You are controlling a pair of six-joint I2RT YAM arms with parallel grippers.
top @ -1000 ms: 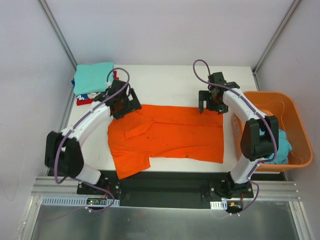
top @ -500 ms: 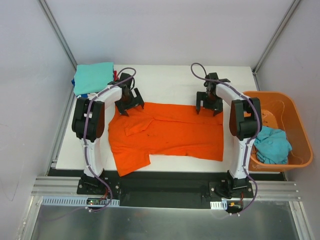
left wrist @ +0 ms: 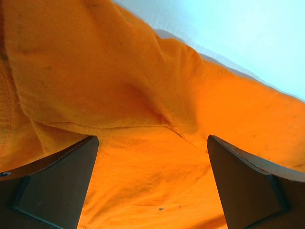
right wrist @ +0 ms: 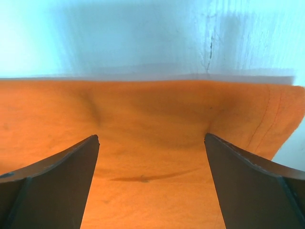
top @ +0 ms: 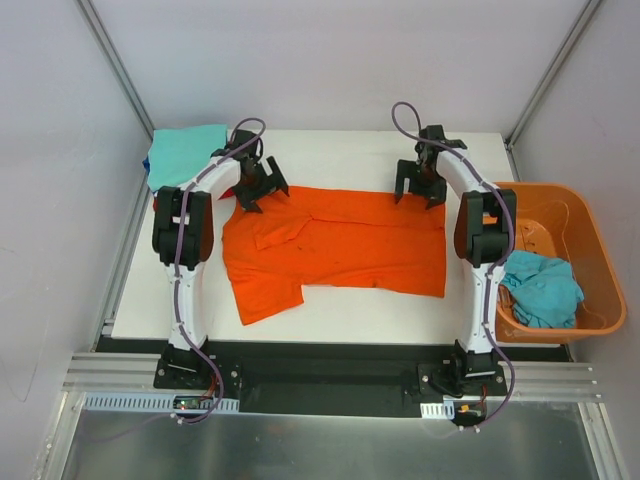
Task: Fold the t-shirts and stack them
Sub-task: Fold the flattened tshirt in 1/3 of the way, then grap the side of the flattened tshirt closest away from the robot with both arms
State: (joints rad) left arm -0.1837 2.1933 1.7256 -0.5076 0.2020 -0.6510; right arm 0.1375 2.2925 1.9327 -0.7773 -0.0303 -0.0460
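A bright orange t-shirt [top: 335, 250] lies spread flat on the white table, one sleeve at the near left. My left gripper [top: 258, 190] is open over its far left corner; the left wrist view shows the orange cloth [left wrist: 152, 119] with a folded sleeve between the wide-apart fingers. My right gripper [top: 421, 190] is open over the shirt's far right edge; the right wrist view shows the hem and corner [right wrist: 152, 138] between the fingers. A folded teal t-shirt [top: 185, 153] tops a pile at the far left, with blue-and-white and red cloth [top: 163, 195] under it. Another teal shirt [top: 542, 287] lies crumpled in the basket.
A rigid orange plastic basket [top: 590, 240] stands on the table's right end, beside the right arm. The table's white top [top: 330, 160] shows behind the shirt. Metal frame posts rise at the back corners.
Both grippers have moved a little farther from the arm bases and the orange shirt's far edge has shifted that way with them. Both arms have stretched out straighter.
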